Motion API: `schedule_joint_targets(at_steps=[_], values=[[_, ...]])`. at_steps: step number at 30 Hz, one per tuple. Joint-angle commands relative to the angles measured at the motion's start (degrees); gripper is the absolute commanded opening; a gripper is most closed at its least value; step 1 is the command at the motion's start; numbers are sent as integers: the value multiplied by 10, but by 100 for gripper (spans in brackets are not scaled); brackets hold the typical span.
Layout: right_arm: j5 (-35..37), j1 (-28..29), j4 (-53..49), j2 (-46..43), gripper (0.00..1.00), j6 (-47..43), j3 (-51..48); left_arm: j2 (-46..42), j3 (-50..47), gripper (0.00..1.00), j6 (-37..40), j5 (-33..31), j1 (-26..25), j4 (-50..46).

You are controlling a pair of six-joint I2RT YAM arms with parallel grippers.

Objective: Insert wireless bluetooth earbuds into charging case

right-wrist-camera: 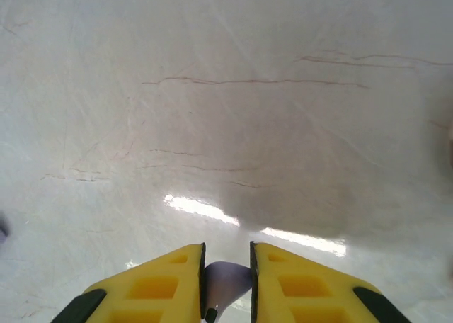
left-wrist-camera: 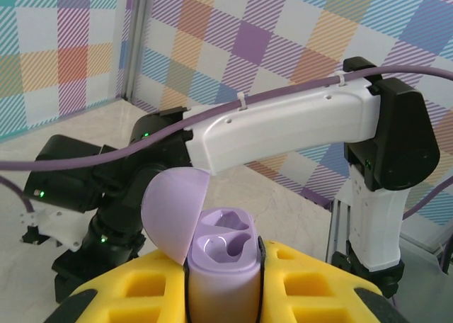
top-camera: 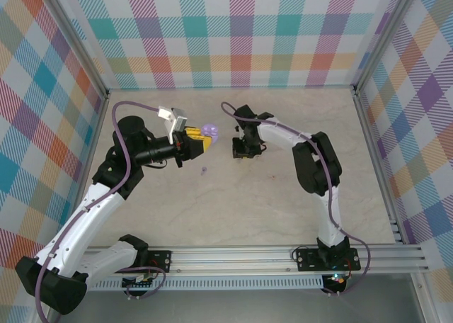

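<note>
Mid-frame from above, the two grippers stay apart, the left one much higher, with the case in one and a bud in the other.

The left gripper (top-camera: pixel 203 137) is clamped on the purple case (left-wrist-camera: pixel 223 266). Its lid (left-wrist-camera: pixel 173 210) is flipped open, and the bare sockets (left-wrist-camera: pixel 223 241) face the right arm. The right gripper (right-wrist-camera: pixel 226 266) pinches a purple bud (right-wrist-camera: pixel 225 279), tips aimed down at the table (right-wrist-camera: pixel 248 89). The bud's stem seems to run back along the fingers. From above, the case sits just left of that gripper, near but apart. I'd guess the bud must swing left and tilt toward the sockets. A second bud (top-camera: pixel 204 170) lies lower.
</note>
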Motion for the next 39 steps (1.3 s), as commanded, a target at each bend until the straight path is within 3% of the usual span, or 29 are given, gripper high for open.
schedule_joint_targets(at_steps=[1, 10, 22, 29, 39], values=[[-28, -12, 36, -40, 21, 15, -30, -1, 0, 14, 4, -10, 12, -3], [-67, -46, 126, -152, 21, 27, -153, 41, -1, 14, -78, -114, 12, -22], [-91, -63, 183, -339, 20, 35, -250, 74, -100, 15, -202, -146, 0, 151], [-95, -63, 209, -441, 21, 41, -279, 96, -121, 15, -213, -143, -22, 202], [-147, -50, 238, -527, 21, 30, -283, 90, -145, 15, -156, -105, -55, 267]])
